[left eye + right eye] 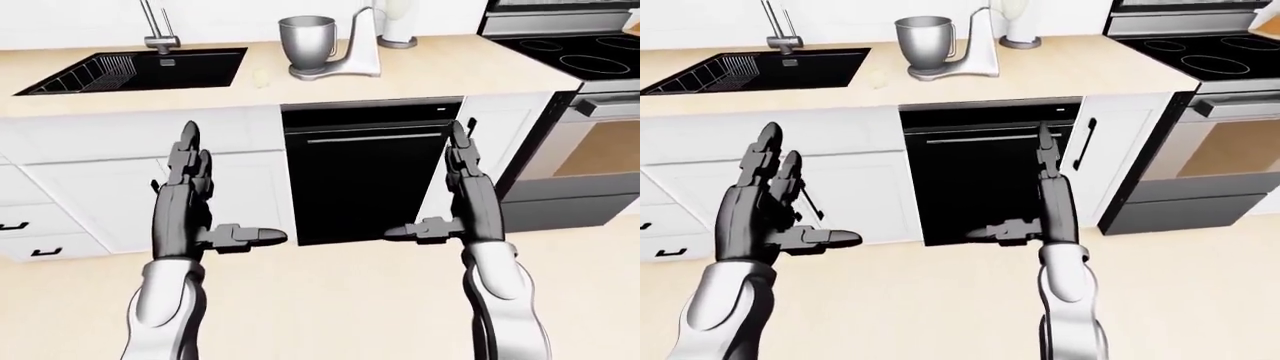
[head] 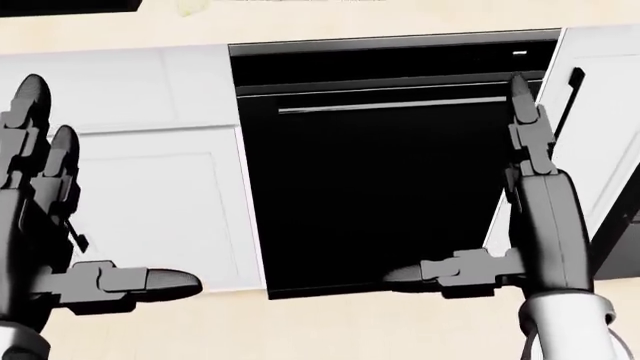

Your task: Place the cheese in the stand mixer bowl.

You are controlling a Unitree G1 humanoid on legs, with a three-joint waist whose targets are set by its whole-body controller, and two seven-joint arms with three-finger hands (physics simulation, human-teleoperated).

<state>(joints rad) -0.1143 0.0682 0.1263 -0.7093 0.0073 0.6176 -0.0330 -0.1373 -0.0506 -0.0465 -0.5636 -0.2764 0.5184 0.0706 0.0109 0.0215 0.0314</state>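
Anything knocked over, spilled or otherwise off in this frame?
Nothing stands out. The stand mixer sits upright on the counter with its bowl in place, the small pale cheese lies on the counter between sink and mixer, and both the left hand and right hand are open and empty.

A pale wood-toned counter (image 1: 420, 71) tops white cabinets (image 1: 120, 187) over a matching floor (image 1: 940, 300). A black dishwasher (image 1: 365, 176) sits between them, with a black sink (image 1: 150, 71) (faucet (image 1: 158, 30) at its top edge) left and a stove (image 1: 580, 60) right.
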